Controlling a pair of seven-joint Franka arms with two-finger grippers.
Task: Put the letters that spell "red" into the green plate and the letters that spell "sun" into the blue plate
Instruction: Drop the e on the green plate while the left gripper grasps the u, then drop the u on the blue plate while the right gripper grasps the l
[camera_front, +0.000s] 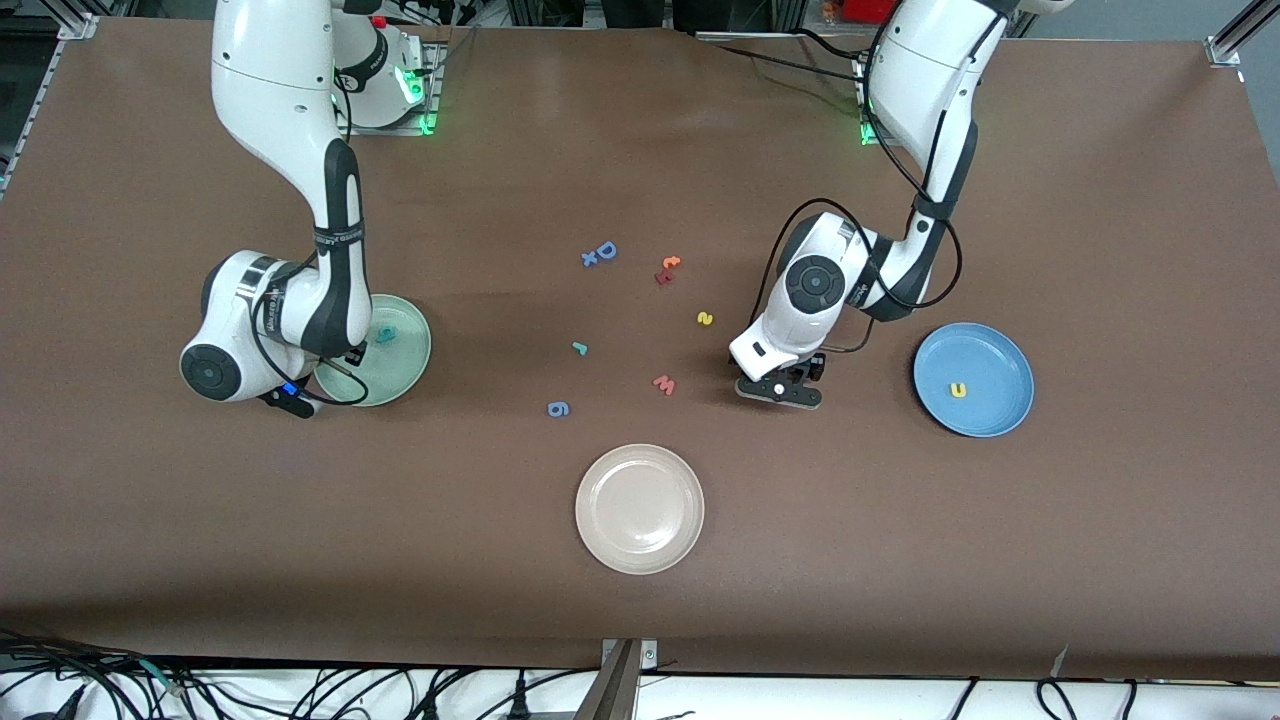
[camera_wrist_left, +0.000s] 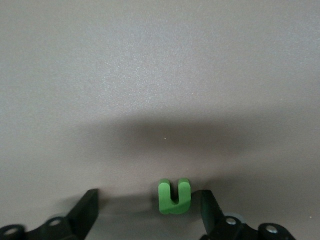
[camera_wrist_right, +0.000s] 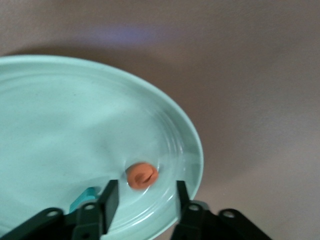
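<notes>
On the brown worktop (camera_front: 1100, 200), our left pincer (camera_wrist_left: 150, 212) is low down with its fingers (camera_wrist_left: 85, 210) wide apart, and the green "n" (camera_wrist_left: 174, 196) lies flat between them, not yet held. Our right pincer (camera_wrist_right: 145, 200) hangs over the green plate (camera_wrist_right: 60, 125), partly open and holding nothing. The orange "e" (camera_wrist_right: 142, 176) sits in that plate, and we think the teal bit (camera_wrist_right: 85, 196) beside it is the "d", though most of it is hidden. The yellow "u" (camera_front: 958, 390) is already in the blue plate (camera_front: 1005, 345). The yellow "s" (camera_front: 705, 318) and the thin teal "r" (camera_front: 579, 348) lie on the worktop between the plates. Next, we should squeeze the "n" gently and carry it to the blue plate.
</notes>
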